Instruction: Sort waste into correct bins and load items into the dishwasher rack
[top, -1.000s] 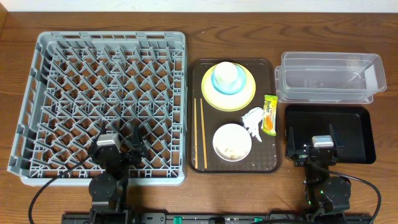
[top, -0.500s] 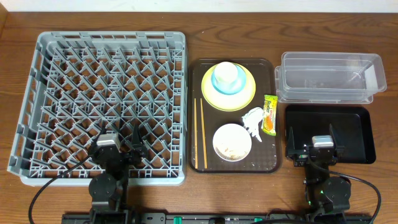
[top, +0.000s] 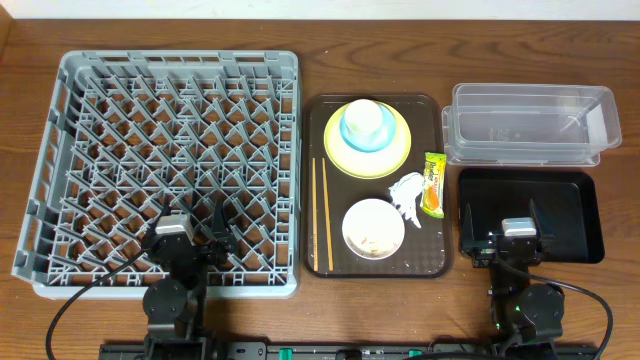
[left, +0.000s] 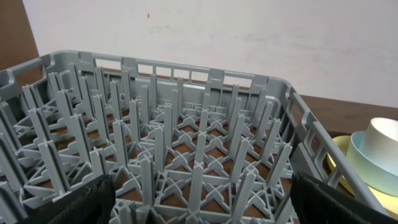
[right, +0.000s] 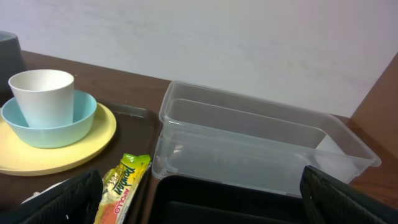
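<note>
You have the brown serving tray (top: 425, 252) holding a white cup (top: 365, 118) in a light blue bowl (top: 345, 130) on the yellow plate (top: 396, 156), a white bowl (top: 373, 226) with crumbs (top: 372, 241), chopsticks (top: 324, 215), a napkin (top: 407, 192) and a snack wrapper (top: 433, 184). Your left gripper (top: 190, 222) hangs over the dishwasher rack's (top: 160, 130) near edge. The right gripper (top: 498, 216) is over the black tray (top: 572, 215), which sits below the clear tub (top: 530, 125); both have fingers spread wide, gripping nothing.

You'll find the big grey rack (top: 170, 160) on the left. Right of it, the white cup (top: 365, 118) stands in the blue bowl (top: 365, 145) on the yellow plate (top: 388, 162), with chopsticks (top: 326, 215) beside the white bowl (top: 373, 228) - crumbs (top: 375, 243) inside. The crumpled napkin (top: 408, 192) touches the snack wrapper (top: 433, 184); further right, the clear tub (top: 530, 125) lies just behind the black tray (top: 572, 215).
</note>
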